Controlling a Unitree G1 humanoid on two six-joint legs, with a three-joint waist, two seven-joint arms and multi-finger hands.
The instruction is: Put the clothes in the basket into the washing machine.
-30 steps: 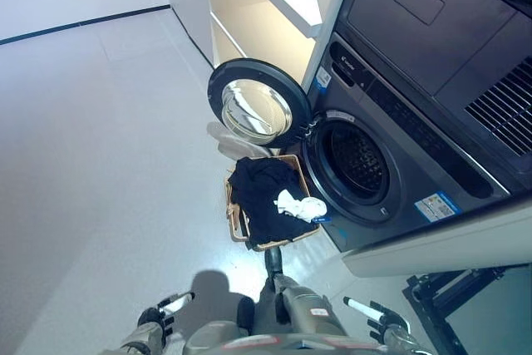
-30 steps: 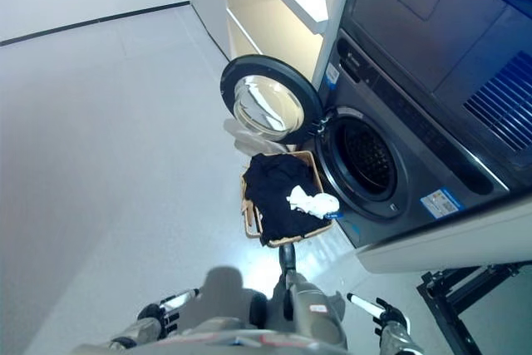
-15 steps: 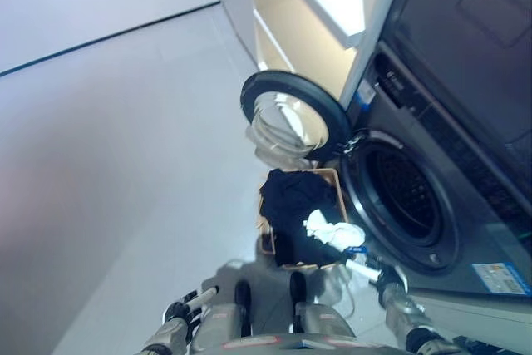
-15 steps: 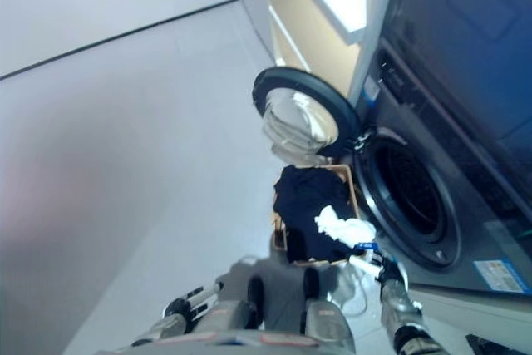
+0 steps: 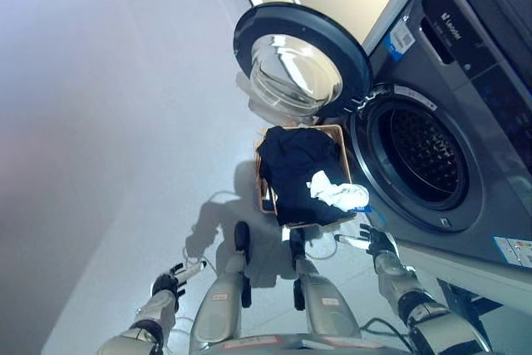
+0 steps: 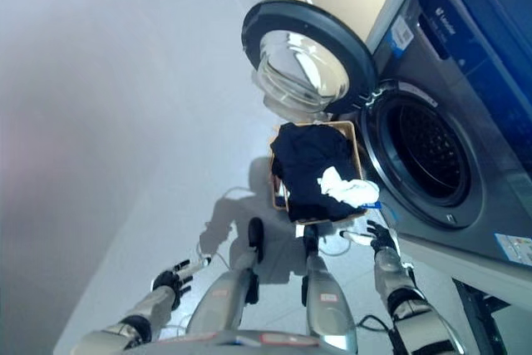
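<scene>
1. Wicker basket (image 5: 263,197) is set on the floor (image 5: 100,122) before the washer (image 5: 432,155), its door (image 5: 299,60) swung open.
2. Black clothes (image 5: 291,168) and a white cloth (image 5: 337,193) are heaped in the basket.
3. Right hand (image 5: 374,240) is held released just beside the basket.
4. Left hand (image 5: 170,280) is held low, released, well apart.

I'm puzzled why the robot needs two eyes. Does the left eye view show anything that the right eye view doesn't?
Only the left eye view: nothing I can pick out. Only the right eye view: a little more of the left arm behind the left hand. Both share the rest: the open washing machine with its round door swung out, the basket holding a black garment and a white cloth, and the right hand near the basket.
</scene>
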